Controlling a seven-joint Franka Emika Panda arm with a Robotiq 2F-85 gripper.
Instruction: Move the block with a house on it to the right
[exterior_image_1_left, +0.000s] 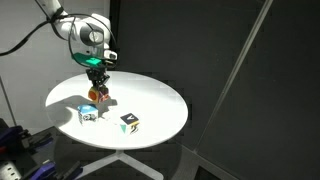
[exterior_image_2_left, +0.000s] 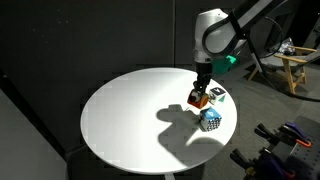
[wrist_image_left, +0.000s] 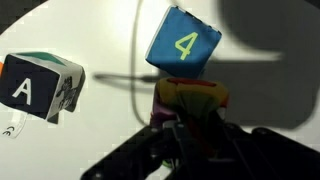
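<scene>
The tool (exterior_image_1_left: 97, 84) is seen well above the round surface (exterior_image_1_left: 160, 100), and its jaws appear to be clamped on the block with a house on it (exterior_image_1_left: 98, 96) — the wrist view is dim, so that is judged rather than certain. The block is found higher than the blue cube (exterior_image_1_left: 88, 114), with the white cube (exterior_image_1_left: 129, 122) further off. A light, soft cube is expected — two flat opposite sides are best pinched squarely, since smooth printed faces could slip.
</scene>
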